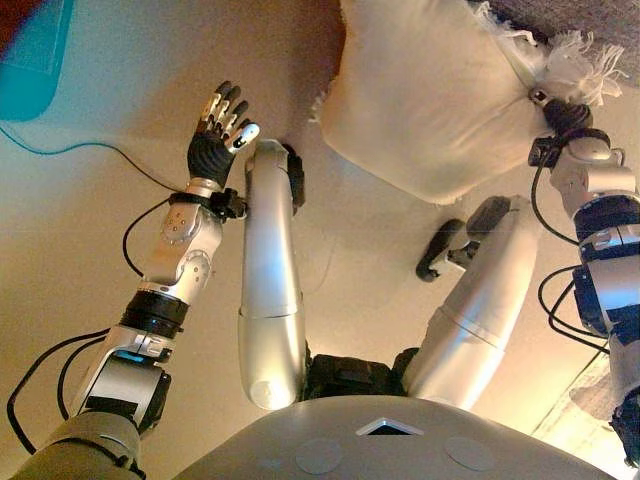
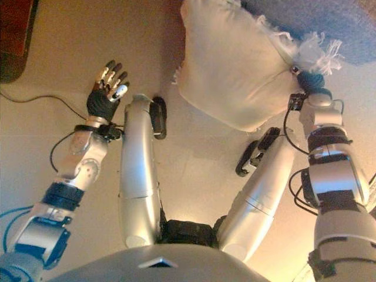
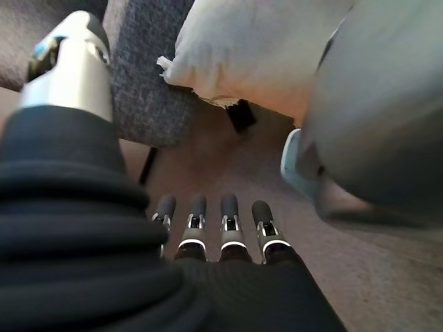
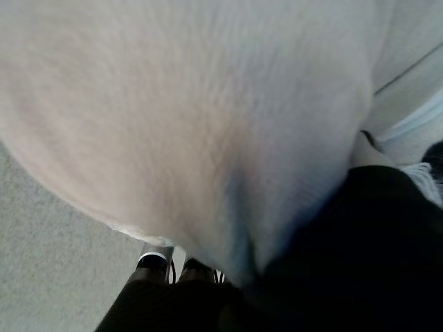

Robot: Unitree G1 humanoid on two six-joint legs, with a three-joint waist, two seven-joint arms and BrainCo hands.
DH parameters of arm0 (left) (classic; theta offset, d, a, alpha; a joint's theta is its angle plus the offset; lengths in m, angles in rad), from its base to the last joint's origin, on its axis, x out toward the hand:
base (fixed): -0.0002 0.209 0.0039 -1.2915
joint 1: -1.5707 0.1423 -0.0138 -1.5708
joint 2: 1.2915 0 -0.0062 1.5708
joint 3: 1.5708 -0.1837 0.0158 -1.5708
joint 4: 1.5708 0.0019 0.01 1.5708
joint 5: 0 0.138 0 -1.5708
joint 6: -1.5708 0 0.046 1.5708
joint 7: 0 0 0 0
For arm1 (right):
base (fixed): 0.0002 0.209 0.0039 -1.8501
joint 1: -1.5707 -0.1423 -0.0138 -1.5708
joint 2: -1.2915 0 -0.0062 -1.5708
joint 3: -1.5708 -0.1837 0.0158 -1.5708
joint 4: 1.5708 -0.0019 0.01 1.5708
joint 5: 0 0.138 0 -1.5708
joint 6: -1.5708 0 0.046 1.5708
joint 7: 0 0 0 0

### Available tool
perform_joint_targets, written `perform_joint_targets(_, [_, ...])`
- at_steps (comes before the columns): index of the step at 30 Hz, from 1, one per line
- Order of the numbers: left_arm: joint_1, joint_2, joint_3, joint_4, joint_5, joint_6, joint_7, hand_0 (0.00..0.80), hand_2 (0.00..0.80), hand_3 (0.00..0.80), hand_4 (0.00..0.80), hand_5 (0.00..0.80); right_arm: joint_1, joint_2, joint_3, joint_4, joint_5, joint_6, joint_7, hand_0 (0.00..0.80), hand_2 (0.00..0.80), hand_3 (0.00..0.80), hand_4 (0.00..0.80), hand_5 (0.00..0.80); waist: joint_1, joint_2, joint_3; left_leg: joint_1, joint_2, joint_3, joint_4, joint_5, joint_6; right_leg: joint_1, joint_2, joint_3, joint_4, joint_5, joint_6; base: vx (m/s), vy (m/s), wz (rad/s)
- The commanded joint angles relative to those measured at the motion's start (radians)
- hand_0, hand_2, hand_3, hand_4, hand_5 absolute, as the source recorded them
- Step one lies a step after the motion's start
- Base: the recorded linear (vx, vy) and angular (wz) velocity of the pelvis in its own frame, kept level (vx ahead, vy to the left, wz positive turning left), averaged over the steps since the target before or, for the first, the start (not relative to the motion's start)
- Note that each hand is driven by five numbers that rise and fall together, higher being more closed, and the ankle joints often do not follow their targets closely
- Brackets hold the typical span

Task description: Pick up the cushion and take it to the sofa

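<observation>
A cream cushion [image 1: 430,100] with a white fringe hangs above the beige floor, right by the grey sofa [image 1: 590,20]. My right hand [image 1: 563,115] is shut on the cushion's fringed corner at the upper right. In the right wrist view the cushion [image 4: 187,117] fills nearly everything, and only the bases of the fingers show below it. My left hand [image 1: 215,135] is raised at the left, apart from the cushion, open with straight fingers [image 3: 228,228] and holding nothing. In the left wrist view the cushion [image 3: 256,48] hangs against the sofa's grey front [image 3: 145,90].
A dark reddish-brown table stands at the far upper left. A dark sofa leg [image 3: 242,114] stands under the cushion. Bare beige floor spreads between my left hand and the cushion.
</observation>
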Motion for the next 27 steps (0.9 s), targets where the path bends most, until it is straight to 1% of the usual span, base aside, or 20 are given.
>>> perform_joint_targets(1, [0.014,-0.039,0.063,-0.024,-0.045,-0.06,-0.036,0.0,0.0,0.0,0.0,0.0,-0.01,-0.028,-0.065,-0.107,-0.002,-0.094,-0.064,0.8,0.8,0.8,0.8,0.8,-0.016,0.006,-0.047,0.168,0.035,0.085,-0.041,-0.173,0.122,0.086,0.038,-0.071,-0.286,0.246,-0.118,-0.017,0.038,-0.2])
perform_joint_targets(2, [0.019,-0.044,0.073,-0.026,-0.049,-0.066,-0.039,0.0,0.0,0.0,0.0,0.0,0.009,-0.021,-0.075,-0.141,-0.003,-0.112,-0.072,0.8,0.8,0.8,0.8,0.8,-0.019,-0.001,-0.057,0.202,0.041,0.084,-0.091,-0.155,0.119,0.122,0.044,-0.079,-0.345,0.268,-0.114,-0.015,0.046,-0.29])
perform_joint_targets(5, [0.029,-0.049,0.088,-0.026,-0.053,-0.081,-0.029,0.0,0.0,0.0,0.0,0.0,0.048,-0.006,-0.097,-0.196,0.006,-0.156,-0.076,0.8,0.8,0.8,0.8,0.8,-0.026,-0.012,-0.074,0.281,0.048,0.083,-0.199,-0.111,0.111,0.202,0.055,-0.097,-0.464,0.32,-0.105,0.001,0.044,-0.32])
perform_joint_targets(7, [0.039,-0.048,0.093,-0.026,-0.057,-0.079,-0.026,0.0,0.0,0.0,0.0,0.0,0.072,0.001,-0.107,-0.233,-0.006,-0.166,-0.088,0.8,0.8,0.8,0.8,0.8,-0.029,-0.019,-0.087,0.327,0.053,0.082,-0.261,-0.086,0.106,0.249,0.058,-0.106,-0.534,0.356,-0.094,0.03,0.01,-0.19])
perform_joint_targets(9, [0.055,-0.047,0.104,-0.025,-0.057,-0.064,-0.037,0.0,0.0,0.0,0.0,0.0,0.103,0.002,-0.12,-0.277,-0.047,-0.173,-0.11,0.8,0.8,0.8,0.8,0.8,-0.027,-0.03,-0.105,0.404,0.059,0.091,-0.374,-0.046,0.103,0.322,0.047,-0.127,-0.637,0.405,-0.075,0.067,-0.006,-0.04])
perform_joint_targets(13, [0.129,-0.049,0.125,-0.028,-0.052,-0.022,-0.079,0.0,0.0,0.0,0.0,0.0,0.181,-0.008,-0.134,-0.37,-0.148,-0.17,-0.155,0.8,0.8,0.8,0.8,0.8,-0.012,-0.066,-0.15,0.597,0.051,0.12,-0.609,0.029,0.089,0.522,0.034,-0.187,-0.886,0.5,-0.045,0.102,-0.015,-0.01])
perform_joint_targets(14, [0.152,-0.052,0.134,-0.022,-0.042,-0.014,-0.091,0.0,0.0,0.0,0.0,0.0,0.204,-0.011,-0.143,-0.398,-0.189,-0.162,-0.163,0.8,0.8,0.8,0.8,0.8,-0.01,-0.082,-0.161,0.643,0.043,0.132,-0.689,0.087,0.091,0.576,0.029,-0.213,-0.977,0.559,-0.048,0.08,-0.043,-0.05])
perform_joint_targets(16, [0.18,-0.053,0.141,-0.012,-0.028,0.002,-0.091,0.0,0.0,0.0,0.0,0.0,0.231,-0.013,-0.138,-0.429,-0.281,-0.139,-0.181,0.8,0.8,0.8,0.8,0.8,-0.006,-0.109,-0.179,0.719,0.033,0.146,-0.767,0.104,0.079,0.664,0.033,-0.237,-1.089,0.597,-0.033,0.093,-0.063,-0.11])
perform_joint_targets(17, [0.191,-0.058,0.148,-0.008,-0.018,0.016,-0.088,0.0,0.0,0.0,0.0,0.0,0.237,-0.019,-0.128,-0.444,-0.339,-0.112,-0.204,0.8,0.8,0.8,0.8,0.8,-0.006,-0.124,-0.189,0.755,0.031,0.161,-0.808,0.115,0.075,0.71,0.037,-0.251,-1.15,0.619,-0.025,0.086,-0.071,-0.2])
perform_joint_targets(19, [0.21,-0.06,0.157,-0.006,0.013,0.034,-0.083,0.0,0.0,0.0,0.0,0.0,0.257,-0.025,-0.111,-0.474,-0.378,-0.082,-0.237,0.8,0.8,0.8,0.8,0.8,-0.005,-0.151,-0.206,0.815,0.035,0.184,-0.864,0.127,0.072,0.789,0.039,-0.27,-1.243,0.652,-0.014,0.07,-0.083,-0.22])
perform_joint_targets(20, [0.221,-0.058,0.153,-0.008,0.015,0.043,-0.077,0.0,0.0,0.0,0.0,0.0,0.271,-0.021,-0.102,-0.494,-0.385,-0.081,-0.243,0.8,0.8,0.8,0.8,0.8,-0.007,-0.165,-0.217,0.85,0.035,0.193,-0.897,0.132,0.07,0.829,0.039,-0.277,-1.298,0.675,-0.006,0.081,-0.076,-0.23])
perform_joint_targets(22, [0.238,-0.063,0.153,-0.002,0.029,0.055,-0.08,0.0,0.0,0.0,0.0,0.0,0.312,0.008,-0.096,-0.543,-0.394,-0.084,-0.265,0.8,0.8,0.8,0.8,0.8,-0.01,-0.18,-0.244,0.925,0.033,0.212,-0.968,0.152,0.071,0.904,0.032,-0.286,-1.376,0.709,0.01,0.095,-0.024,-0.18])
perform_joint_targets(24, [0.256,-0.067,0.153,-0.01,0.038,0.064,-0.078,0.0,0.0,0.0,0.0,0.0,0.346,0.033,-0.101,-0.574,-0.376,-0.093,-0.286,0.8,0.8,0.8,0.8,0.8,-0.012,-0.186,-0.262,0.974,0.026,0.223,-1.006,0.158,0.073,0.948,0.026,-0.289,-1.418,0.727,0.016,0.139,0.027,-0.1])
perform_joint_targets(25, [0.276,-0.079,0.157,-0.012,0.052,0.076,-0.074,0.0,0.0,0.0,0.0,0.0,0.397,0.065,-0.127,-0.613,-0.321,-0.119,-0.295,0.8,0.8,0.8,0.8,0.8,-0.019,-0.186,-0.291,1.035,0.017,0.234,-1.054,0.164,0.076,0.997,0.022,-0.283,-1.466,0.751,0.023,0.248,0.075,-0.09])
perform_joint_targets(26, [0.295,-0.087,0.159,-0.01,0.063,0.078,-0.073,0.0,0.0,0.0,0.0,0.0,0.448,0.095,-0.151,-0.643,-0.321,-0.134,-0.281,0.8,0.8,0.8,0.8,0.8,-0.026,-0.184,-0.315,1.082,0.012,0.242,-1.09,0.168,0.078,1.034,0.025,-0.276,-1.497,0.763,0.027,0.282,0.111,-0.03])
perform_joint_targets(27, [0.312,-0.095,0.164,-0.006,0.073,0.074,-0.077,0.0,0.0,0.0,0.0,0.0,0.491,0.119,-0.168,-0.664,-0.361,-0.152,-0.27,0.8,0.8,0.8,0.8,0.8,-0.034,-0.184,-0.339,1.118,0.004,0.248,-1.125,0.178,0.081,1.06,0.022,-0.272,-1.528,0.778,0.032,0.266,0.141,0.0])
